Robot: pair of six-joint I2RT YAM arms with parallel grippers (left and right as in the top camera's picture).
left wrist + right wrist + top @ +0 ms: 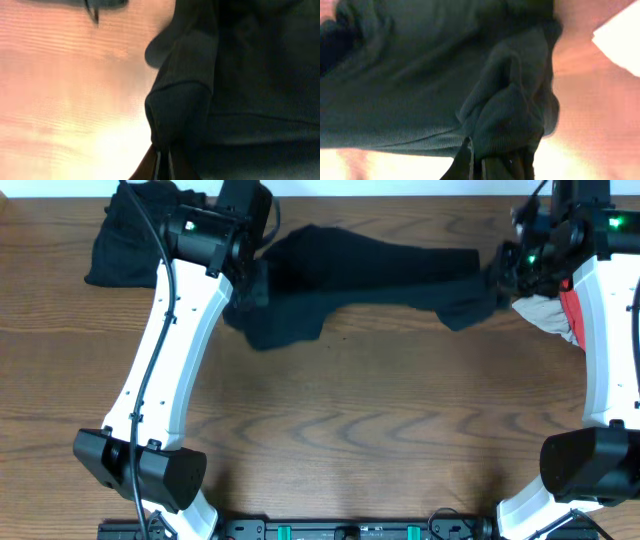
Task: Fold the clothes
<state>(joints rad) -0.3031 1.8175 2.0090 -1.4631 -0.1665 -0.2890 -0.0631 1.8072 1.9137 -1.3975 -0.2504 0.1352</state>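
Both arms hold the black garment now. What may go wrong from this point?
1. The left gripper and right gripper each pinch only a small bunch of the black garment, so it may slip when pulled.
2. Its right end hangs close to the red and grey pile and may drag it.

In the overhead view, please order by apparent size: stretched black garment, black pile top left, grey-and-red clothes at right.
1. stretched black garment
2. black pile
3. grey-and-red clothes, partly hidden by the right arm, so their rank is unsure.
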